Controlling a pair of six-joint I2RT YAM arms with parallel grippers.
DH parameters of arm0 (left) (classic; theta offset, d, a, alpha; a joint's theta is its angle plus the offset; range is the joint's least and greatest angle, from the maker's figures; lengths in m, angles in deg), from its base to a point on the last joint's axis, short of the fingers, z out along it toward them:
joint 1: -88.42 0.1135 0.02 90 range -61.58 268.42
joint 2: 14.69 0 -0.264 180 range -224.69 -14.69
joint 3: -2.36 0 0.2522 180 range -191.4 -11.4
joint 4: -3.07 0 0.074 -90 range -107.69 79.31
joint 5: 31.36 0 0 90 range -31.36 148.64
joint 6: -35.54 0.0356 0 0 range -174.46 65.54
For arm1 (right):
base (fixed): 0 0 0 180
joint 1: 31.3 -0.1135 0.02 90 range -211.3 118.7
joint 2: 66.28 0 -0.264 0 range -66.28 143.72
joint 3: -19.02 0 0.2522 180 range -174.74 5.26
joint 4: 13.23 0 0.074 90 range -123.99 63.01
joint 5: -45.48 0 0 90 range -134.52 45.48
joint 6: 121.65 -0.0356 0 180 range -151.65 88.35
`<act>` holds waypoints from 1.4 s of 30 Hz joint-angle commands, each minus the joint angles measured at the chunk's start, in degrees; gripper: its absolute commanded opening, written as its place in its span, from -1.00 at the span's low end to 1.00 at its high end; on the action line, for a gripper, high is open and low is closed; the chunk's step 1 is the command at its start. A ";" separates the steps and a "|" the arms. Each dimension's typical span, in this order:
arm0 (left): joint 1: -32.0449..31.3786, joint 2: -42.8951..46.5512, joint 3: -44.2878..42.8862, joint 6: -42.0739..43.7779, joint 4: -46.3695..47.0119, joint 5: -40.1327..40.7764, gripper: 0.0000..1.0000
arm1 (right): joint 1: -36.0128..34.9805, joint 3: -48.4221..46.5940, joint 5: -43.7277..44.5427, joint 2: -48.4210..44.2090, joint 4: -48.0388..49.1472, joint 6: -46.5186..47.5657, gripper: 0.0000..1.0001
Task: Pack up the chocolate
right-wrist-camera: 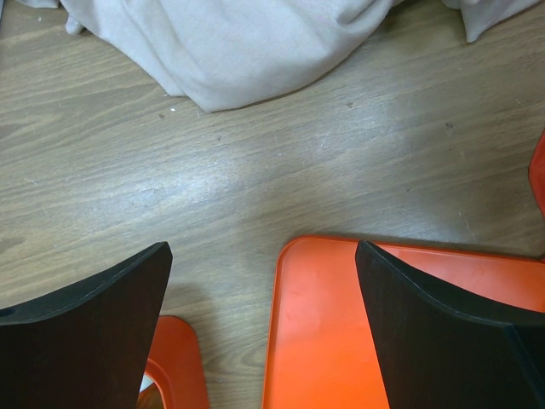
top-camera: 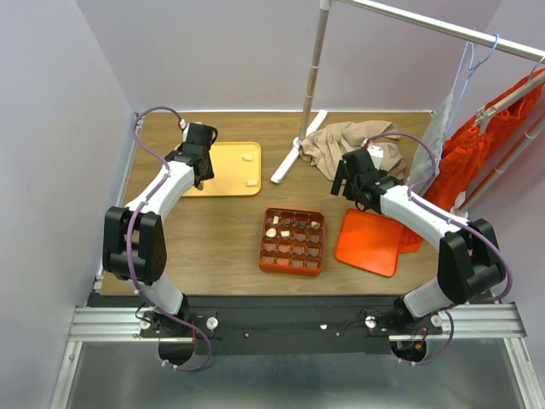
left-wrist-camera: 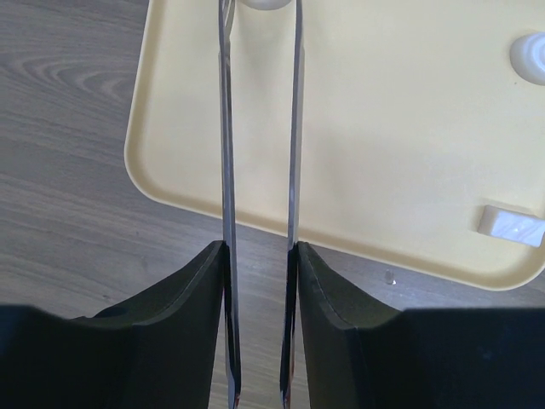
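Note:
Several cream and brown chocolate lumps (top-camera: 294,225) sit in the far cells of the orange gridded box (top-camera: 292,256). Two cream lumps (top-camera: 248,157) lie on the yellow tray (top-camera: 226,183); in the left wrist view they are a round one (left-wrist-camera: 532,55) and a block (left-wrist-camera: 511,226). My left gripper (top-camera: 201,175) (left-wrist-camera: 260,256) is shut on metal tweezers (left-wrist-camera: 226,128). The tweezer tips straddle a third cream lump (left-wrist-camera: 268,3) at the frame's top edge; whether they touch it is unclear. My right gripper (top-camera: 345,185) (right-wrist-camera: 264,264) is open and empty above the table.
A flat orange tray (top-camera: 370,241) (right-wrist-camera: 341,341) lies right of the box, whose corner (right-wrist-camera: 174,366) shows in the right wrist view. A beige cloth (top-camera: 349,145) (right-wrist-camera: 230,43) and a rack pole with a white foot (top-camera: 294,153) stand behind. Orange garments (top-camera: 494,145) hang at the right.

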 commanded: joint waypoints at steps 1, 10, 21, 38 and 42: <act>0.50 1.79 0.26 0.34 0.95 0.49 -0.19 | 0.16 -0.60 -0.72 0.51 -1.09 -0.11 0.96; 0.67 5.92 -0.35 0.78 -0.28 0.24 -0.56 | 0.16 -0.25 -0.98 -0.19 -1.09 -0.20 0.96; 0.50 17.42 2.02 3.68 -5.63 -2.06 -0.61 | 0.16 0.01 -0.63 -0.19 -1.09 -0.46 0.96; -4.07 26.58 5.54 5.61 -13.28 -6.80 -0.66 | 0.16 0.19 -0.19 -0.28 -1.09 -0.46 0.95; -5.39 27.11 4.22 6.14 -15.30 -7.59 -0.66 | 0.16 0.36 0.16 -0.19 -1.09 -0.81 0.95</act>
